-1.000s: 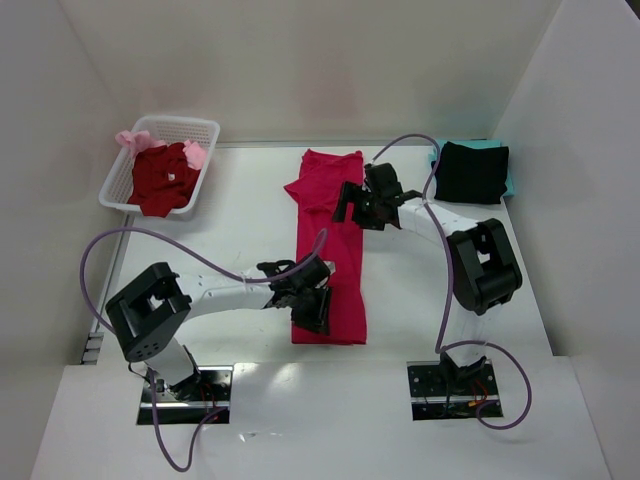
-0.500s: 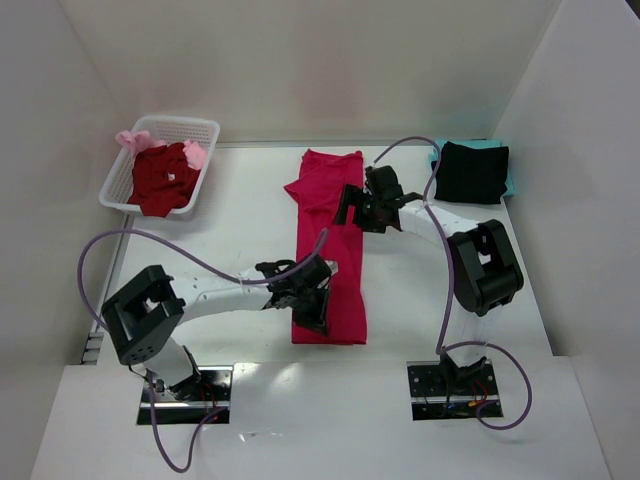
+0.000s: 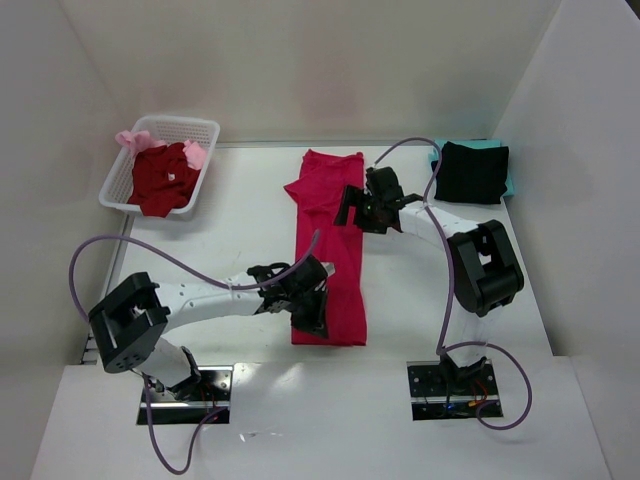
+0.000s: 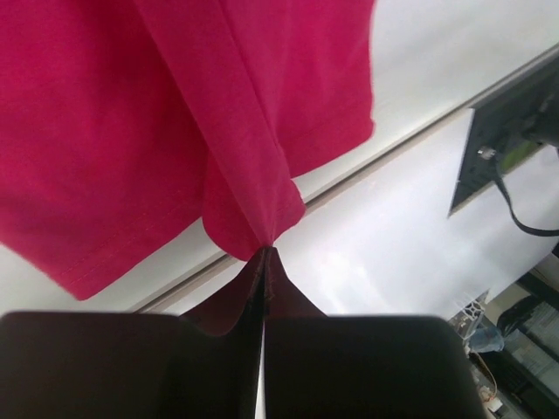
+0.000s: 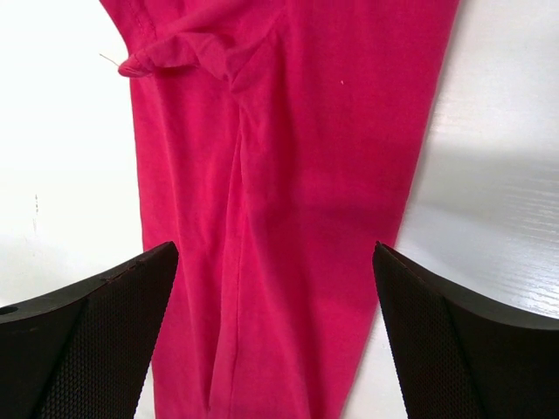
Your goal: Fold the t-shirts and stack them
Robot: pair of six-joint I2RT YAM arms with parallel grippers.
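1. Left gripper point(image 4: 265, 262) has barely moved and has just pinched the crimson t-shirt point(image 3: 345, 265) at its near hem.
2. Right gripper point(image 5: 273, 253) remains open, with cloth directly beneath it, so the next fold seems not yet begun.

Five t-shirts are showing: one crimson-pink t-shirt point(image 3: 330, 250), one black t-shirt point(image 3: 472, 172), one teal t-shirt point(image 3: 511, 175), one dark red t-shirt point(image 3: 160, 180) and one pale pink t-shirt point(image 3: 131, 139). One basket point(image 3: 190, 124) is sitting on the table point(image 3: 230, 225). Two arms are operating: left arm point(image 3: 200, 295) and right arm point(image 3: 485, 268).
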